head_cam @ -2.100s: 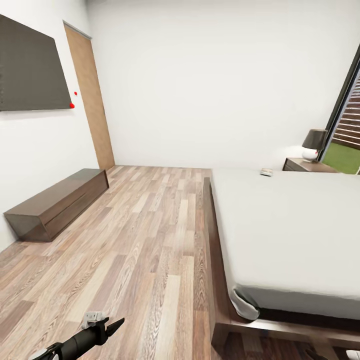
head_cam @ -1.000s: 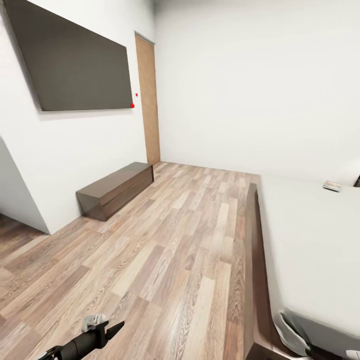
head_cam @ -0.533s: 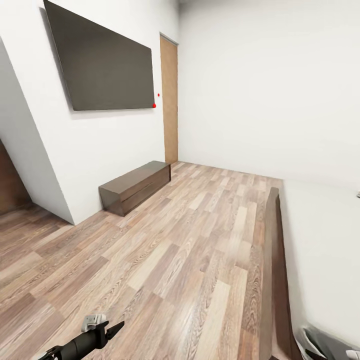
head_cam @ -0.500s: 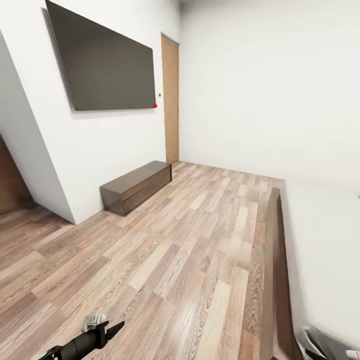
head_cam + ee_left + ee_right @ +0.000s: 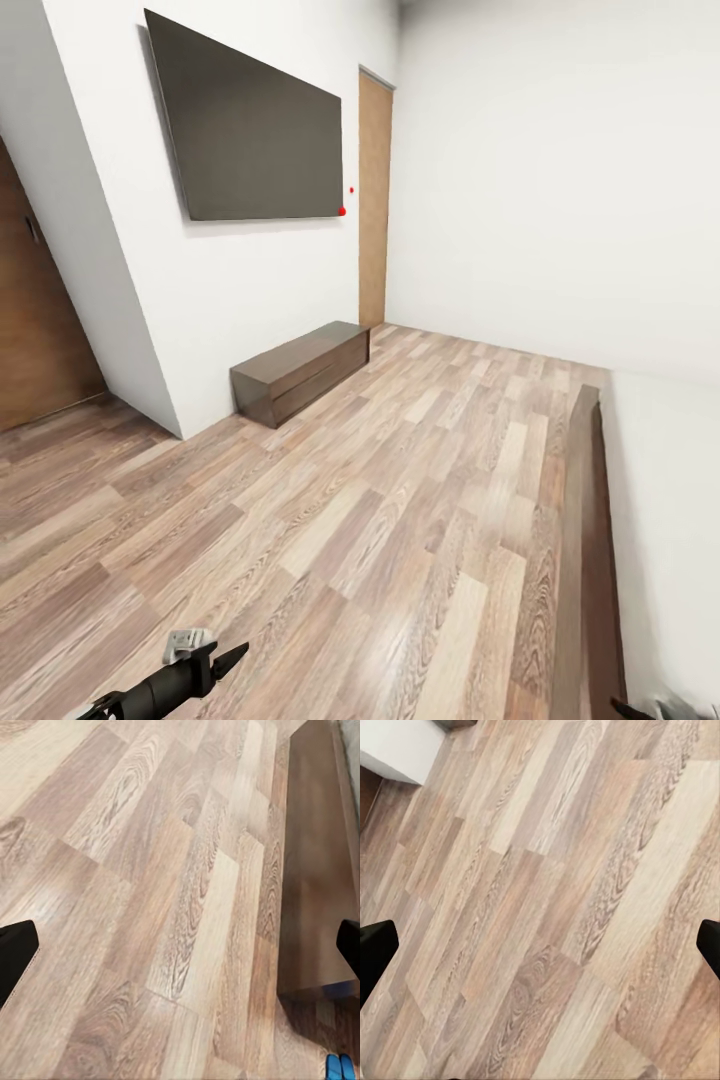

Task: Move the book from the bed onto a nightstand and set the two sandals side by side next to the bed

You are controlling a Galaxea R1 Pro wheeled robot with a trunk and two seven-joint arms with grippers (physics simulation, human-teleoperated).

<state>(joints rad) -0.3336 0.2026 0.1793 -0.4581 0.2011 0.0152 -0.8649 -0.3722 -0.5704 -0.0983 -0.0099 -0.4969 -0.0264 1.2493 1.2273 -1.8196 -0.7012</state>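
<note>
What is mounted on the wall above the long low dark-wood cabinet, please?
A large dark flat screen hangs on the white wall above the long low cabinet, with two small red dots by its lower corner. The cabinet's top looks bare; its inside is closed from view.

Bed [image 5: 592, 520] frame at right edge; blue sandals [image 5: 339, 1067] on floor.

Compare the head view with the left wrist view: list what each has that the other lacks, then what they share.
Head view alone: the wall screen, the long low cabinet, the light wooden door, the pale mattress. Left wrist view alone: blue sandal tips at the picture's edge. Both: the wood-plank floor, the dark bed frame and the open left claw.
</note>
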